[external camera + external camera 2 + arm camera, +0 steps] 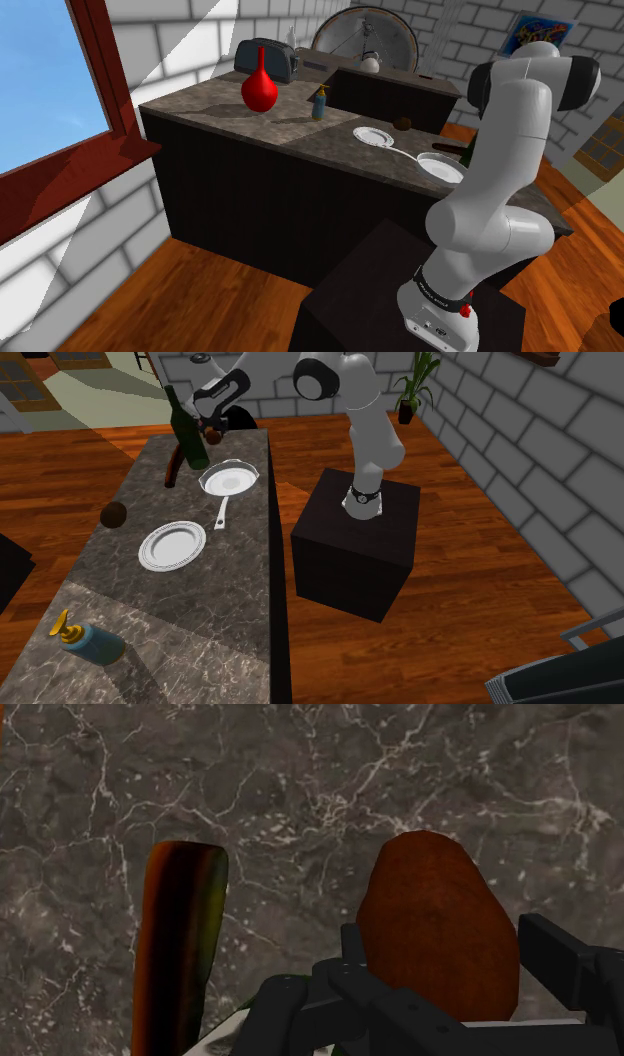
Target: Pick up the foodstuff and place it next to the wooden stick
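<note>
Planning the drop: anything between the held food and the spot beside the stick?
Yes: a green bottle stands between the reddish-brown rounded lump in the black gripper and the dark wooden stick.

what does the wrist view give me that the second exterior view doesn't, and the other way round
Wrist view: a close look at the claw clasping the brown foodstuff from both sides, over the veined dark counter.
Second exterior view: the white arm, black stand, green bottle, pan, plate, a small round brown thing, a pump bottle and the wooden floor.
Shared: the claw, the foodstuff, the wooden stick lying beside it, and the counter.
</note>
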